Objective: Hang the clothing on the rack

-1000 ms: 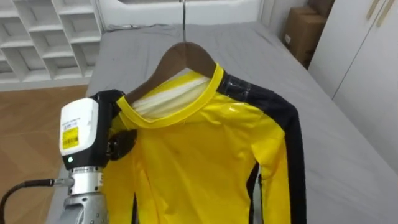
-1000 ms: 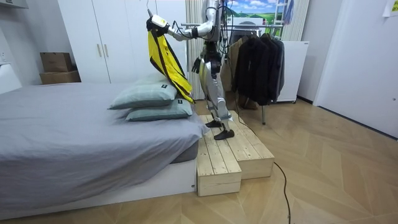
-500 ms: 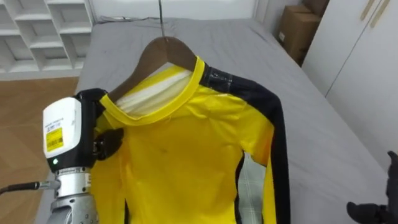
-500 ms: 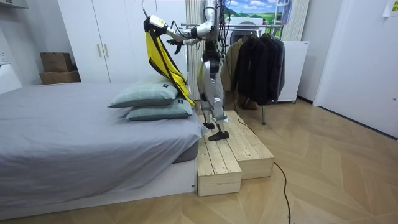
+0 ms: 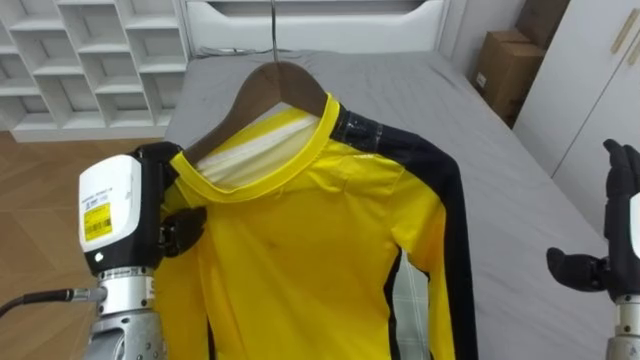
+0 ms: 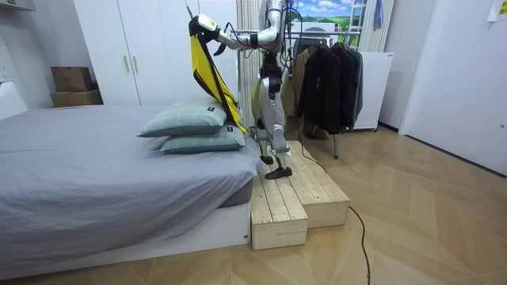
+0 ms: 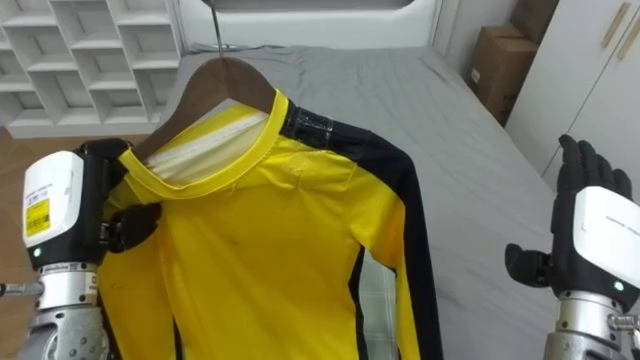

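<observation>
A yellow long-sleeved shirt (image 5: 300, 260) with black shoulder and side stripes hangs on a brown wooden hanger (image 5: 265, 85), whose metal hook (image 5: 272, 30) points up. My left hand (image 5: 165, 225) is at the shirt's left shoulder, its fingers curled on the cloth and the hanger's end, holding them up over the bed. My right hand (image 7: 590, 235) is raised at the right edge, open with straight fingers, apart from the shirt. In the room view I stand on a wooden platform (image 6: 289, 198) beside the bed, holding the shirt (image 6: 204, 67) high above the pillows.
The grey bed (image 5: 520, 200) lies below the shirt, with two pillows (image 6: 186, 123) at its end. White shelves (image 5: 90, 60) stand at the far left, a cardboard box (image 5: 510, 65) and white wardrobe doors (image 5: 600, 90) at the right. A rack of dark clothes (image 6: 325, 79) is behind me.
My right hand has come up into view at the right, fingers straight. The left hand keeps hold of the shirt and has moved it a little sideways. The head camera has shifted.
</observation>
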